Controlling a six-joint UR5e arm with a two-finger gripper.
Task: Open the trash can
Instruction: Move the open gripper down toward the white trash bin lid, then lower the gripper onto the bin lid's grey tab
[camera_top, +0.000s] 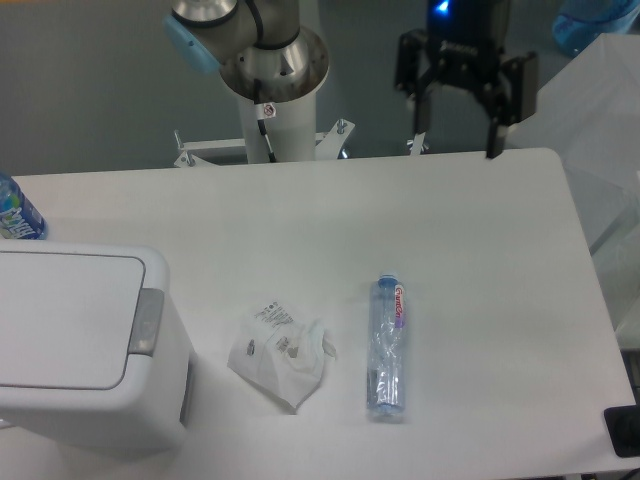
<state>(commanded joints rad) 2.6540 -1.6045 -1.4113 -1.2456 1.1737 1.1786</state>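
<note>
One trash can (75, 345) sits at our worktop's (480, 250) near-left corner, lid shut, its long axis running left-right, its grey button bar (146, 322) facing right; its left side is cut off. Our gripper (455, 135) hangs wide apart above the far edge, empty.

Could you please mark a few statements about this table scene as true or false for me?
1. The trash can has its lid closed. True.
2. The claw is shut on the clear bottle. False: it hangs open above the far table edge, holding nothing.
3. The crumpled wrapper lies between the trash can and the clear bottle. True.
4. The clear bottle stands upright. False: it lies on its side on the table.
5. The grey push bar sits on the can's side nearer the wrapper. True.
</note>
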